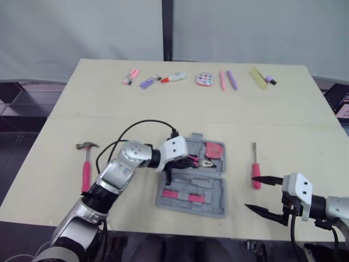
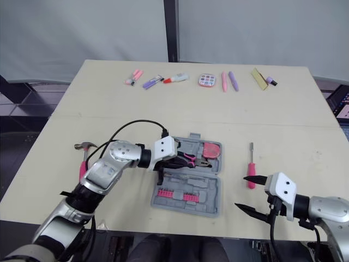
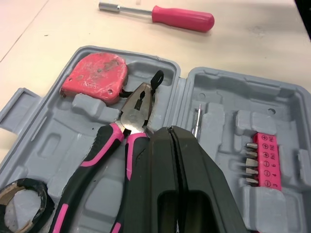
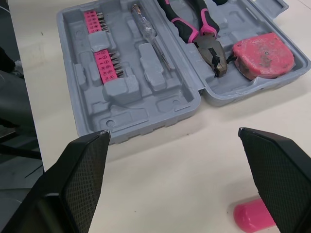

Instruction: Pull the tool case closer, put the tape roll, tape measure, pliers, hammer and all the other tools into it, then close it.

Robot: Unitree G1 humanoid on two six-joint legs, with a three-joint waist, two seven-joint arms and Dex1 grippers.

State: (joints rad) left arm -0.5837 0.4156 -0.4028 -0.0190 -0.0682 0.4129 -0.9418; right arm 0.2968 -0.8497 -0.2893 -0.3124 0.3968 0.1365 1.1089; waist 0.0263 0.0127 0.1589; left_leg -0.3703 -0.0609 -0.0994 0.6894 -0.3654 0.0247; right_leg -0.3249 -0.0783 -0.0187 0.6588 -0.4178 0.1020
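Found the table (image 1: 305, 125) carrying the tool case (image 1: 212, 191), open and already near the front edge. Saw the left gripper (image 3: 171, 133) hanging over the case, fingers pressed together on nothing, and the right gripper (image 1: 252, 192) spread wide off to the case's right. Noted the hammer (image 1: 85, 166) lying left of the case and the screwdriver (image 1: 255, 173) just beyond the right gripper. Counted pliers (image 3: 124, 145), tape measure (image 3: 95, 73) and tape roll (image 3: 39, 194) inside. Judged packing half done, with the next move needing a handle grasp on screwdriver or hammer.
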